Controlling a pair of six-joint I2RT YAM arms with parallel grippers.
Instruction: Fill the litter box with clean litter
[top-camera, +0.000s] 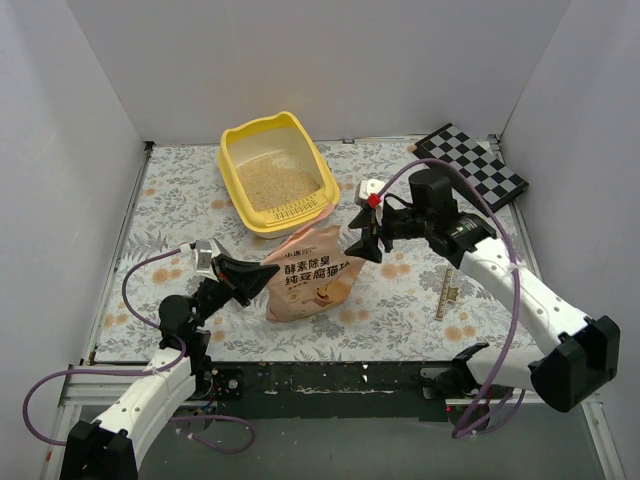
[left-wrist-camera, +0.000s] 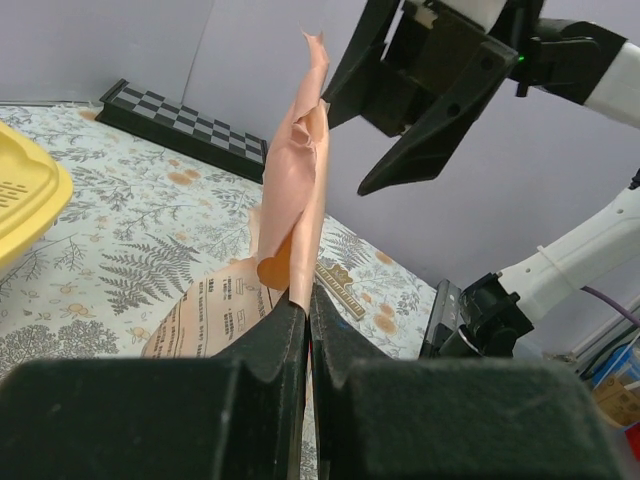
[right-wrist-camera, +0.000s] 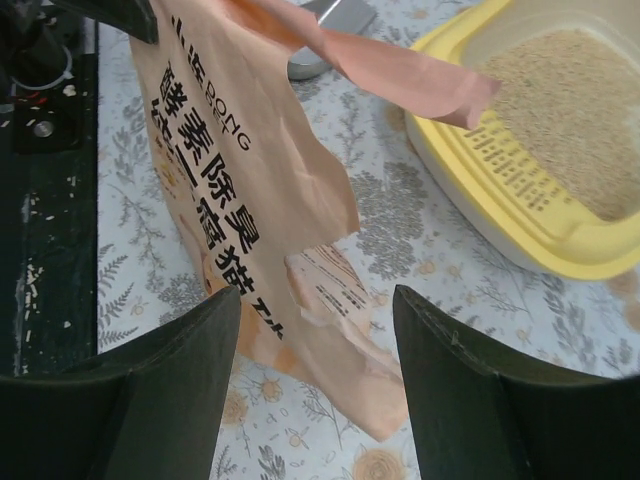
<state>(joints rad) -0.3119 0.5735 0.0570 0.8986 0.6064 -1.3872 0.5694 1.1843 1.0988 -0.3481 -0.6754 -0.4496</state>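
The yellow litter box (top-camera: 238, 158) stands at the back centre, with pale beige clean litter (top-camera: 281, 183) inside; it shows in the right wrist view (right-wrist-camera: 540, 215) with litter (right-wrist-camera: 580, 110). An orange-pink printed bag (top-camera: 313, 273) lies in front of it. My left gripper (top-camera: 262, 276) is shut on the bag's left edge (left-wrist-camera: 300, 200). My right gripper (top-camera: 362, 242) is open, just right of the bag's top corner, above the bag (right-wrist-camera: 240, 190) and not touching it.
A black-and-white checkered board (top-camera: 472, 163) lies at the back right. A small ruler (top-camera: 446, 290) lies on the floral cloth to the right. White walls enclose the table.
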